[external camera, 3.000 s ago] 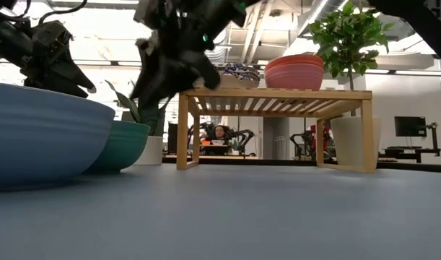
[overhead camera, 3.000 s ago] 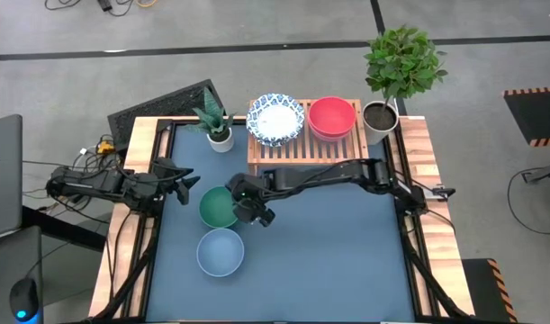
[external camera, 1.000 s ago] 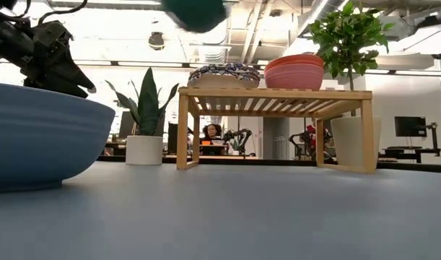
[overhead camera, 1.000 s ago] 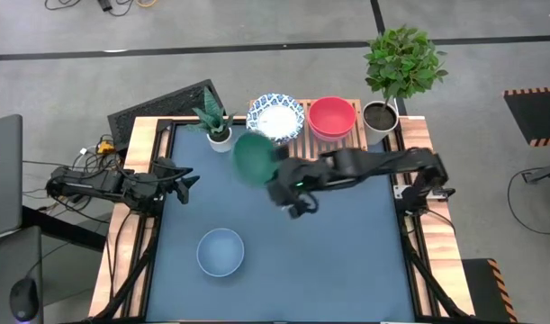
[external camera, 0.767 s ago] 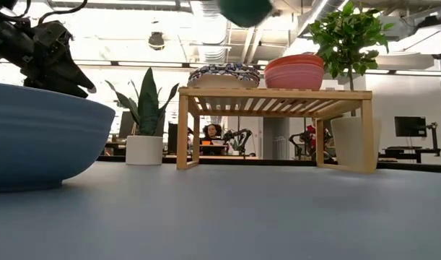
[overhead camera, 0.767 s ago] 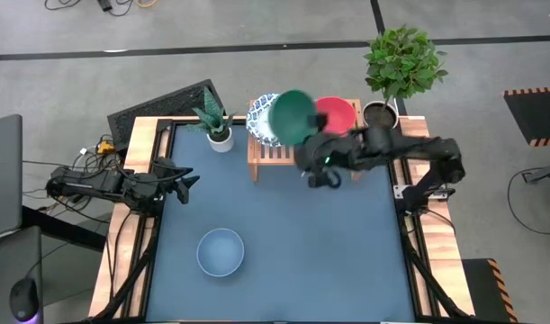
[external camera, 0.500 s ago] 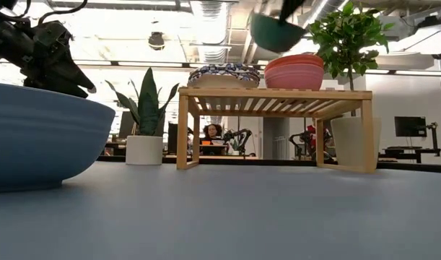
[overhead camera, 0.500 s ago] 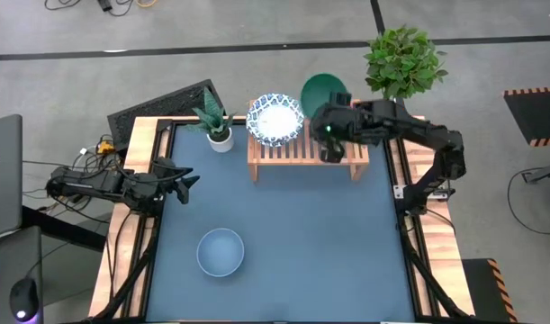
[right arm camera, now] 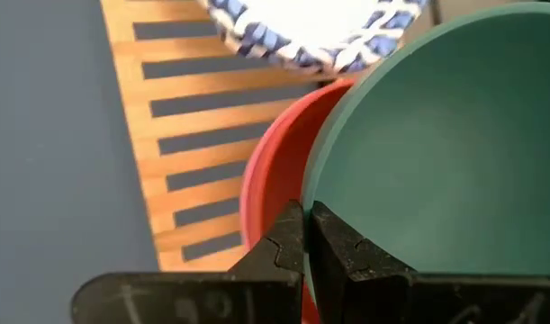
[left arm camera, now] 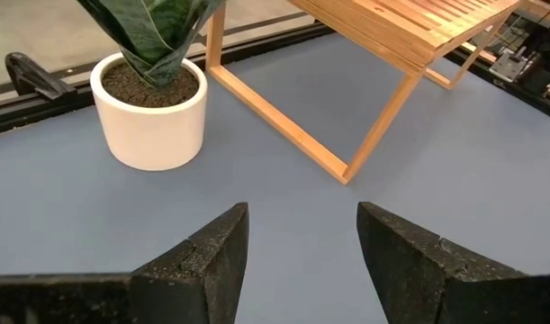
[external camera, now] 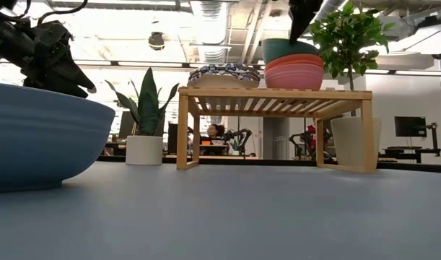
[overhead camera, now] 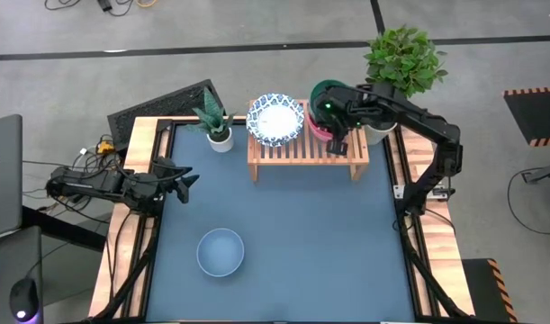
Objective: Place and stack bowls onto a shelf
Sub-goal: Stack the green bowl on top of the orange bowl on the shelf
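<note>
Covering the red bowl (right arm camera: 273, 184), the green bowl (right arm camera: 437, 153) hangs clamped.

Green bowl (external camera: 289, 48) sits upright in the red and pink stack (external camera: 294, 74) on the shelf's (overhead camera: 297, 148) right side, the patterned bowls (overhead camera: 275, 118) stacked just beside on its left. Light blue bowl (overhead camera: 220, 252) rests alone on the table, well apart.

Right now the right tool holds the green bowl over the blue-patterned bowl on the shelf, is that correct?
Not quite. The right tool holds the green bowl over the red bowl stack on the shelf, beside the blue-patterned bowl. The high view shows it.
</note>
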### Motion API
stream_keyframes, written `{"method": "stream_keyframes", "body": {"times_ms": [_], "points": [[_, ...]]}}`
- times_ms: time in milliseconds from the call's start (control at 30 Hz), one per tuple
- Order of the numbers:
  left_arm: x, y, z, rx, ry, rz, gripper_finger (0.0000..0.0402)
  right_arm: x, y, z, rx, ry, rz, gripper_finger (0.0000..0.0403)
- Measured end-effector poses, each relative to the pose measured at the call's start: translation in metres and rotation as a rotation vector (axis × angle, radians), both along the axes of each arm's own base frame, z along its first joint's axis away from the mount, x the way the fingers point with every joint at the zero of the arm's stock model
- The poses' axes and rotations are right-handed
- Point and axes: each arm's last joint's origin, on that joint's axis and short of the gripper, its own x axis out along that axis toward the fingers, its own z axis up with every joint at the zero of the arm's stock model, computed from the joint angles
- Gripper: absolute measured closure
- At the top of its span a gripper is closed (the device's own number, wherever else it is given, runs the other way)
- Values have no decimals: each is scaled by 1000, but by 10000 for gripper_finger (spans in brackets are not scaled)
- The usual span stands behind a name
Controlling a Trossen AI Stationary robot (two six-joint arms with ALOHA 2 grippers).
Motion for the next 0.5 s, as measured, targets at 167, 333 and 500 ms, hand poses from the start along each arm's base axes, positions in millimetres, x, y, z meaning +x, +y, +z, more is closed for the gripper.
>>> {"method": "stream_keyframes", "body": {"times_ms": [167, 333, 500], "points": [[0, 0, 0, 0, 0, 0, 209, -6, -4, -3, 50, 32, -41, 379], [0, 0, 0, 0, 0, 0, 209, -7, -5, -3, 79, 27, -48, 375], [0, 0, 0, 0, 0, 0, 209, -7, -5, -3, 88, 24, -43, 368]]}}
